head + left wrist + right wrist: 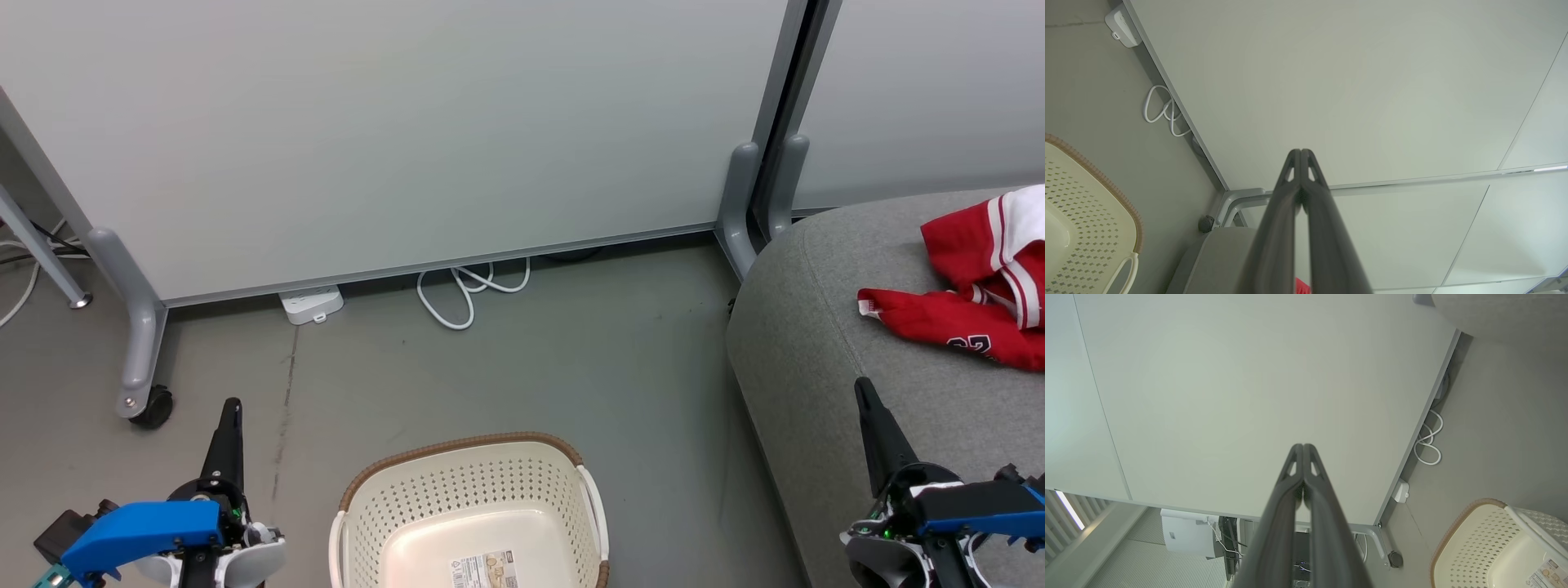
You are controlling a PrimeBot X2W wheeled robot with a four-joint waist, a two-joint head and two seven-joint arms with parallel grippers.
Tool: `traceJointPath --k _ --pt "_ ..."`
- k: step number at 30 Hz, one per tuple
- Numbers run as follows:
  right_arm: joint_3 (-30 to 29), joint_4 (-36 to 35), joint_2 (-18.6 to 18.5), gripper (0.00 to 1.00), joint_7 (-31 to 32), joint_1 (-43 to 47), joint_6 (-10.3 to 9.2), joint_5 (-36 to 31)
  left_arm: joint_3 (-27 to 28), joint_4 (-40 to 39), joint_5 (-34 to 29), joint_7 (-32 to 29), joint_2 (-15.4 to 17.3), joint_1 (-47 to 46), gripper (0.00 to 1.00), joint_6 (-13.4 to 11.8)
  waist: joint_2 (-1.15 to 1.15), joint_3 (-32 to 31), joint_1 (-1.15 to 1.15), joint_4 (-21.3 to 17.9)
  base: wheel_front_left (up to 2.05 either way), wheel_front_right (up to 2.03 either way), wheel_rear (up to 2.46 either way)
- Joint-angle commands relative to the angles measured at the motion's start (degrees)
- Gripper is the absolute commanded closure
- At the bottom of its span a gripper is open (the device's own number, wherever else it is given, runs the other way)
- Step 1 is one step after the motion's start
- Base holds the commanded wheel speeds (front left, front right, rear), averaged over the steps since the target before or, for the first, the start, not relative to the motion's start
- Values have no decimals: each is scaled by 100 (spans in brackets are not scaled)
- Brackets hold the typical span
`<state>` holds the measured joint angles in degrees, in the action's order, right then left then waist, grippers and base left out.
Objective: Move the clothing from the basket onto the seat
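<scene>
Holding left claw (233,408) and right claw (862,389) clenched, fingers pressed together. Finding the clothing (971,269) lying crumpled on the seat (816,351), at far right, well apart from the basket (457,446) standing on the floor (571,351) between both claws.

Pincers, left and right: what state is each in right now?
Left pincer: closed, holding nothing.
Right pincer: closed, holding nothing.

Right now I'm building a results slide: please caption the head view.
Red clothing lies on the grey seat, basket on the floor looks empty, left fingers and right fingers shut, holding nothing.
</scene>
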<state>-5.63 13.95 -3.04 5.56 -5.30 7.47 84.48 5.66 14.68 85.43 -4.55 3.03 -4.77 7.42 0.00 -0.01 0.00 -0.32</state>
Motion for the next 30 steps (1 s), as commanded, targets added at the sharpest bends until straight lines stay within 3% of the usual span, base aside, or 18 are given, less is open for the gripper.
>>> traceJointPath --k 1,18,30 --pt "-23 -4 12 100 42 -80 4 140 46 -41 116 -47 -1 -93 100 10 0 2 0 3 0 0 0" --pt "-105 13 23 100 107 -129 3 804 104 -80 705 -221 -19 -186 100 12 0 18 0 31 0 0 0" --pt "-103 12 23 100 106 -129 4 799 102 -78 701 -224 -19 -178 100 12 0 19 0 32 0 0 0"
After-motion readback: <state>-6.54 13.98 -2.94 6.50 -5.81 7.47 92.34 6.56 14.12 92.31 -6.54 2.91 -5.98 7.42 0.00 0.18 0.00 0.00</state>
